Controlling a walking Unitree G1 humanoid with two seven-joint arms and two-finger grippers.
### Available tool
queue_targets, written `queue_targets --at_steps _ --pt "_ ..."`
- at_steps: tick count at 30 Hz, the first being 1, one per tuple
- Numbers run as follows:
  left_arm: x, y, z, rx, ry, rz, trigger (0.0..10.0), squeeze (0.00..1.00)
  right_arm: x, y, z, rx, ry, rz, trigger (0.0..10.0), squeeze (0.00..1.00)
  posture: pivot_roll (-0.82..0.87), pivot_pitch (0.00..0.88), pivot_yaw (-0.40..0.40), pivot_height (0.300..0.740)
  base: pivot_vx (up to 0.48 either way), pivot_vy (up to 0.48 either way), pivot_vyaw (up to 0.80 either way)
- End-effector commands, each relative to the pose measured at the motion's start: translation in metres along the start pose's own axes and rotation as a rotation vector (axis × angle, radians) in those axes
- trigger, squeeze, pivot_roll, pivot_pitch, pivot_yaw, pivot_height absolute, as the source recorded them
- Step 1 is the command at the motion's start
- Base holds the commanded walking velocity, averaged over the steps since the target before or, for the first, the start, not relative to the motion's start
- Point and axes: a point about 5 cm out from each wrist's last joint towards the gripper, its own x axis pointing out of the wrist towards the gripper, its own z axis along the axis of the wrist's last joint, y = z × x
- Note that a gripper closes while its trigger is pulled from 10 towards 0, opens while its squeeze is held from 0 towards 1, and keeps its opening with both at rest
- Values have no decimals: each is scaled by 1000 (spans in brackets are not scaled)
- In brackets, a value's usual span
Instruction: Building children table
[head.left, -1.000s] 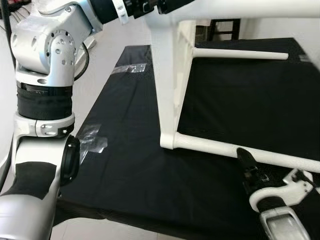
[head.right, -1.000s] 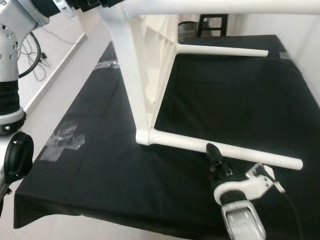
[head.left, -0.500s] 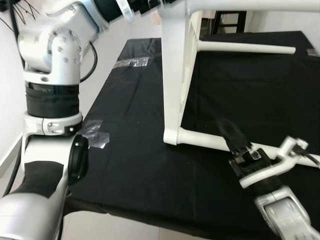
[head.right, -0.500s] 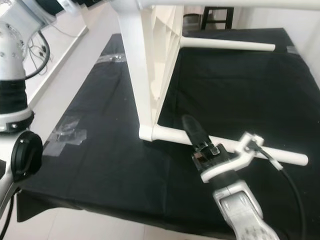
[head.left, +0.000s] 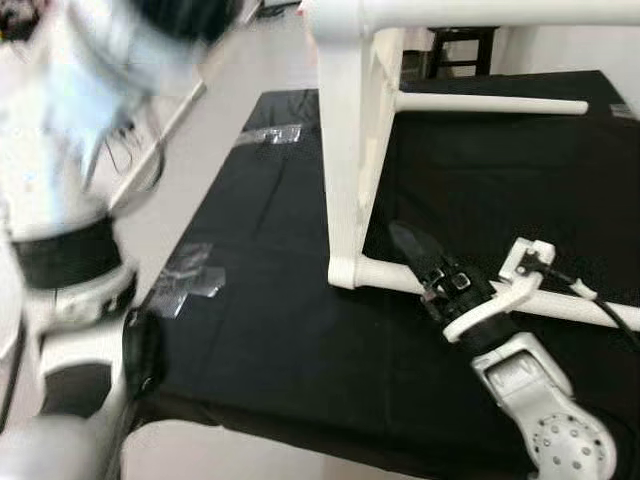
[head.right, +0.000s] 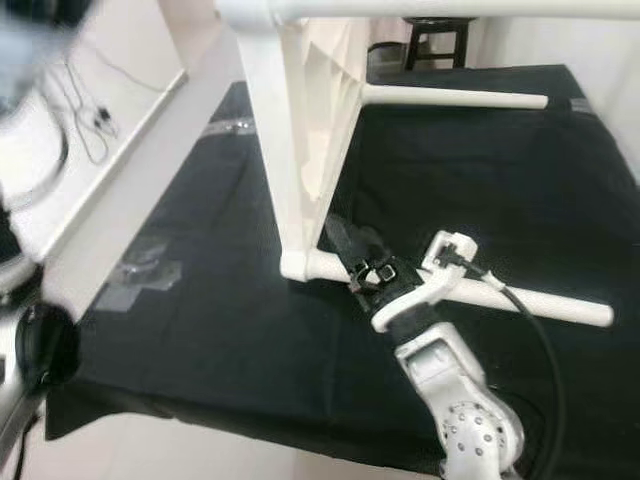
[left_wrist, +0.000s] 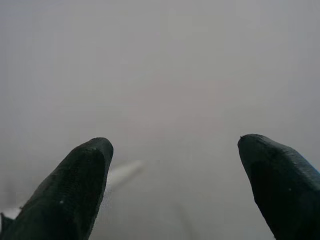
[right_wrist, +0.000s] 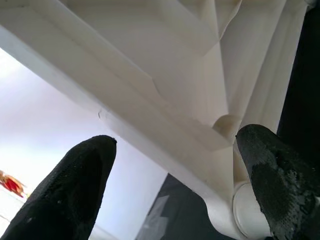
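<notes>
On the black-draped worktop (head.left: 280, 330) the white children's table (head.left: 352, 150) lies on its side, its flat top standing as an upright slab and its legs running level out toward the robot's right. The lowest leg (head.right: 520, 300) rests along the cloth, long axis crosswise to the robot. The right gripper (head.right: 335, 232) is right there at the corner where that leg meets the slab, wrist lying over the leg, pointing up and away toward the underside. From its wrist camera the fingers (right_wrist: 75, 180) are spread wide, gripping nothing, with the ribbed underside and the leg's round socket just ahead between them. So the right arm is clearly nearer. The left gripper (left_wrist: 172, 192) is open too, facing a pale blur; its arm is a smear at the near left.
</notes>
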Motion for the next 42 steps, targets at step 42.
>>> queue_targets --at_steps 42 --pt "-107 -21 -177 -185 195 937 10000 0 24 -54 37 -356 -132 -322 10000 0 -88 4 44 740 0 -116 0"
